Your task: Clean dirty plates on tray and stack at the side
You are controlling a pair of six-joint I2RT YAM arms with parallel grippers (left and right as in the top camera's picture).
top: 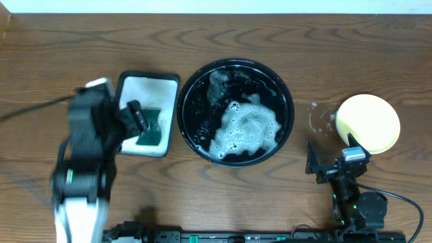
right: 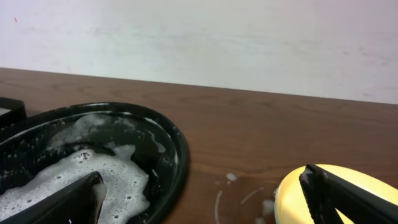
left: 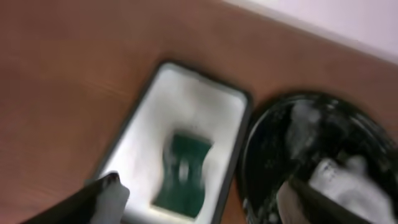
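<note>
View from overhead: sudsy tray (top: 235, 111) centre, plates (top: 368, 123) at right (only yellow showing), set aside as done. Left wrist: left gripper (left: 205, 199) spread wide over sponge (left: 183, 174), seemingly for pickup. Right wrist: right gripper (right: 200, 186) spread, empty, near plates.

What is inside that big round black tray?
White soap foam covers much of the black tray; the rest is wet and speckled with bubbles. Anything beneath the foam is hidden.

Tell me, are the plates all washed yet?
Nearly, it seems. Done: the yellow plate sits beside the black tray, which shows only foam. In hand: nothing; the left tool, over the sponge, and the right tool are open and empty. Left: unclear; no other plates show.
</note>
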